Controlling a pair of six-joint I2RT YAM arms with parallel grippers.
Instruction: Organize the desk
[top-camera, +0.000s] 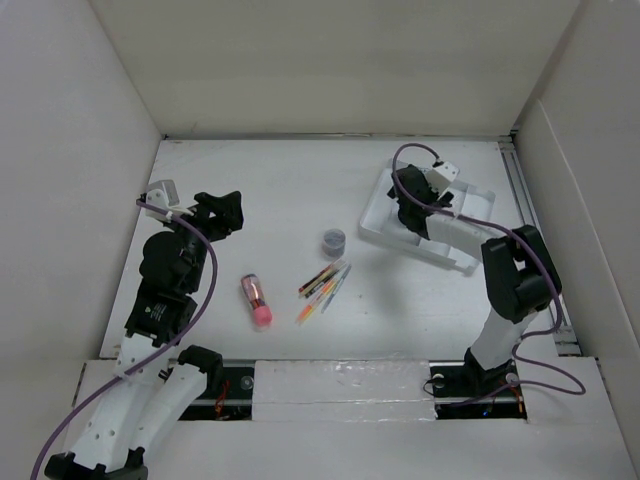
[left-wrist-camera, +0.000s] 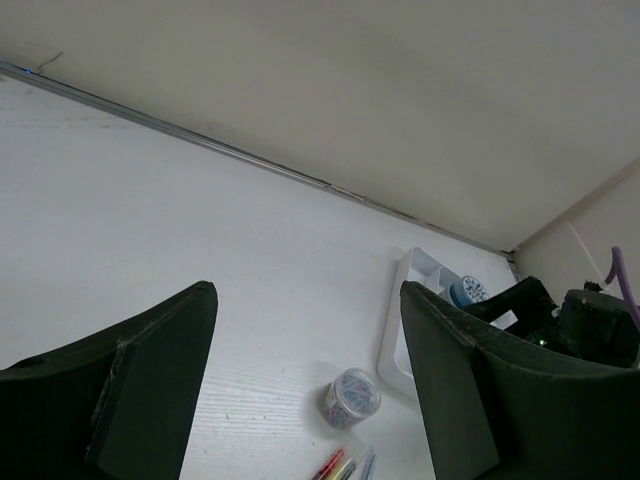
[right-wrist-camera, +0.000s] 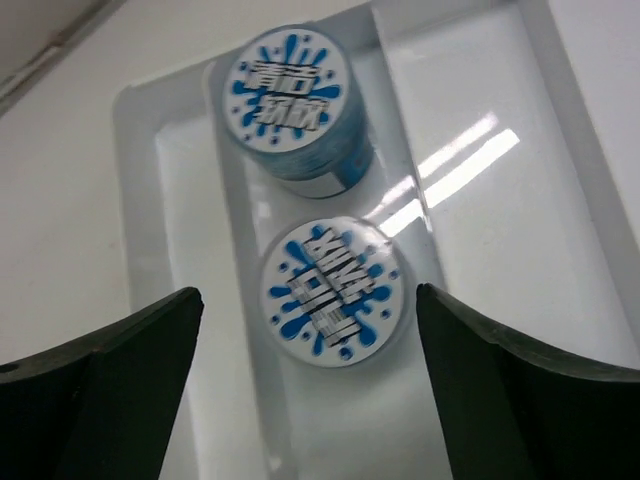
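The desk (top-camera: 280, 180) is a large matte white tabletop. My left gripper (top-camera: 222, 212) is open and empty, held above the desk's left side. The left wrist view (left-wrist-camera: 310, 400) looks between its fingers toward a clear jar of paper clips (left-wrist-camera: 351, 397) and the white tray (left-wrist-camera: 398, 335). My right gripper (top-camera: 408, 208) is open over the ridged white tray (top-camera: 375, 222) at the back right. In the right wrist view (right-wrist-camera: 310, 400) its fingers stand either side of a round tub with a blue splash lid (right-wrist-camera: 330, 290), not touching it. A second such tub (right-wrist-camera: 293, 95) sits just beyond in the same tray (right-wrist-camera: 500, 230).
In mid-desk lie the paper clip jar (top-camera: 334, 241), a loose bunch of coloured pens (top-camera: 322, 285) and a pink-capped tube (top-camera: 257, 300). White walls close in the desk on the left, back and right. A metal rail (top-camera: 530, 230) runs along the right edge.
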